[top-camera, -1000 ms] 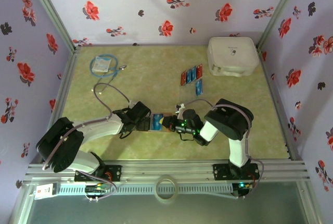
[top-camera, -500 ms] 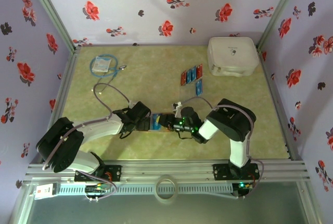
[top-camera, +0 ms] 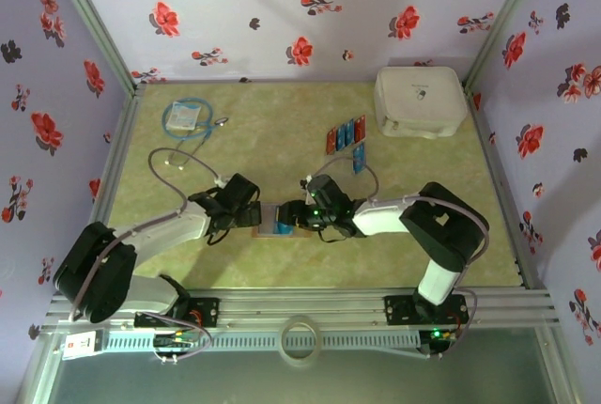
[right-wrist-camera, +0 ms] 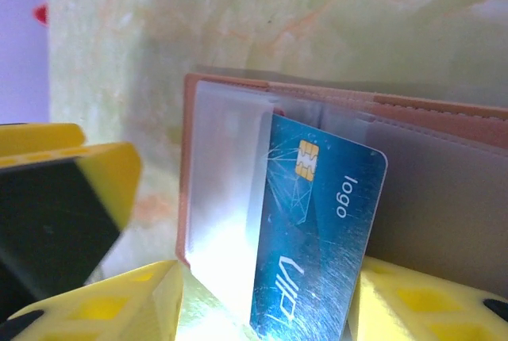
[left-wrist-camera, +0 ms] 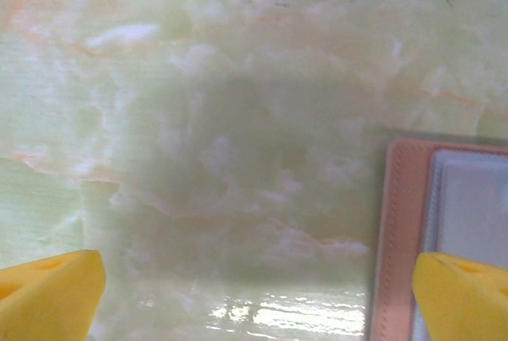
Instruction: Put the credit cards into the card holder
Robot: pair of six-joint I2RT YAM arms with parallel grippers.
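The card holder [right-wrist-camera: 444,119] lies open on the surface [right-wrist-camera: 238,8], at the centre of the top view, with a blue card [right-wrist-camera: 309,230] partly in its clear pocket [right-wrist-camera: 222,166]. The right gripper [right-wrist-camera: 262,297] stands half open around this card, not pinching it, probably letting go. The left gripper [left-wrist-camera: 258,281], wide open and empty, hovers at the holder's edge, perhaps to steady it. Other credit cards [top-camera: 345,135] wait further up.

Both arms are the same build: white tube links, fat black joint housings, black wrists. Left arm [top-camera: 169,227], right arm [top-camera: 387,218]. A thin grey cable [top-camera: 161,155] loops off each wrist back along its own arm. Black bases [top-camera: 178,312] sit along the lower edge. Fingers [left-wrist-camera: 49,293] are yellow wedges; one in the right wrist view has a black face. Green speck on the right wrist, probably an LED.
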